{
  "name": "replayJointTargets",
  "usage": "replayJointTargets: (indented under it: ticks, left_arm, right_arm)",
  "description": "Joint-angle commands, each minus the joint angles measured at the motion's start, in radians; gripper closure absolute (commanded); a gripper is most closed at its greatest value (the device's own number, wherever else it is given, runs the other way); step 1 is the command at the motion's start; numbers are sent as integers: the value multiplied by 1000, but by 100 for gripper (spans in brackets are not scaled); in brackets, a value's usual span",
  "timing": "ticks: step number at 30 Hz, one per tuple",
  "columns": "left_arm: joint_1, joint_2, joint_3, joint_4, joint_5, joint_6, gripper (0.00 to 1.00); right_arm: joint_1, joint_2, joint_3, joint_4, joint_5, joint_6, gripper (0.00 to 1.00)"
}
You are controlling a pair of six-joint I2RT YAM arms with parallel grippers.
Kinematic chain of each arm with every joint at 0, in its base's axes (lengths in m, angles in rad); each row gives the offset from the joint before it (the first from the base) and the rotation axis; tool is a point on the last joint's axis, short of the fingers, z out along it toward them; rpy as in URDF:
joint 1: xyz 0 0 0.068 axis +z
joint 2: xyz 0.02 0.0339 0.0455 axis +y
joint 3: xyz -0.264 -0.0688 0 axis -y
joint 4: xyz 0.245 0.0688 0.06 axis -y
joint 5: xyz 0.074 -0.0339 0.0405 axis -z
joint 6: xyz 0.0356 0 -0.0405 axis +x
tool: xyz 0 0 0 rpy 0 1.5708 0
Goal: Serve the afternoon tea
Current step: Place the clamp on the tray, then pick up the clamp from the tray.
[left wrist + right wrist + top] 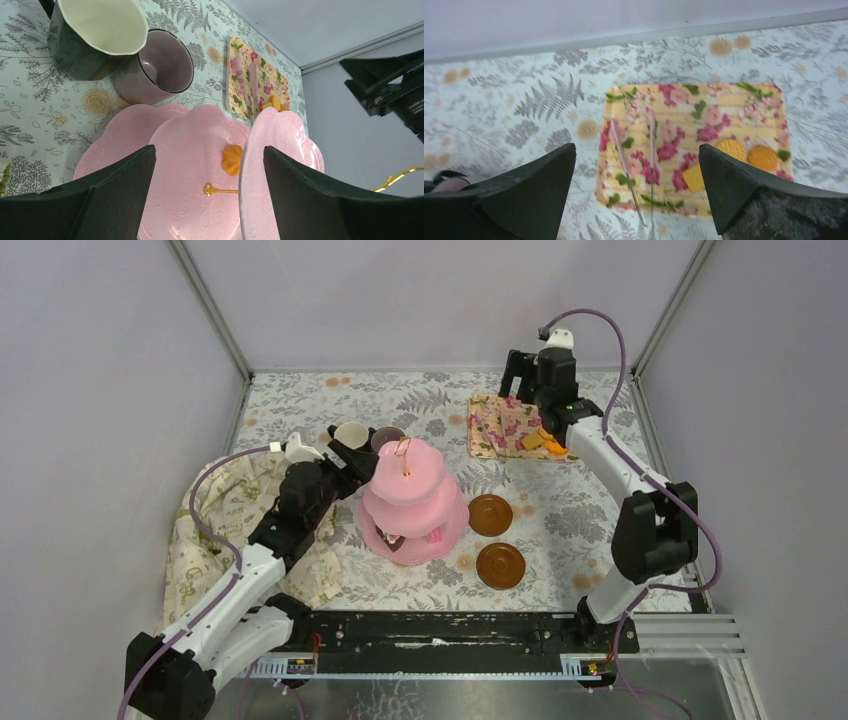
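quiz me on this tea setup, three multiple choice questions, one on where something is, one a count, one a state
1. Where do the two saucers lie relative to the cake stand?
A. to its right
B. to its left
C. on its top tier

2. How many mugs stand behind the cake stand?
A. one
B. two
C. four

3. What is the state of the right end effector above the tray?
A. shut on a biscuit
B. shut on a spoon
C. open, holding nothing

Answers:
1 A, the top view shows both brown discs right of the stand.
2 B, one with a cream inside and one darker stand side by side.
3 C, its wrist view shows the jaws wide apart with only the tray below them.
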Motion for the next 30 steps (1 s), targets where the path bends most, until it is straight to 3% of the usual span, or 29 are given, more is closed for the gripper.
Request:
replayJointTargets:
  ticks: [1, 4, 12, 30]
  left_arm:
    - [7, 18, 35, 53, -26, 21, 14]
    - [7, 6, 33, 41, -43, 28, 14]
    - [7, -28, -1, 59, -81, 14, 14]
    - [8, 5, -9, 86, -66, 13, 14]
  right_arm:
    - [-40, 92, 45, 21, -153, 81, 0]
    - [-38, 70, -43, 108, -165, 58, 5]
    - [6, 126, -99, 62, -104, 11, 7]
    - [40, 294, -65, 52, -31, -16, 14]
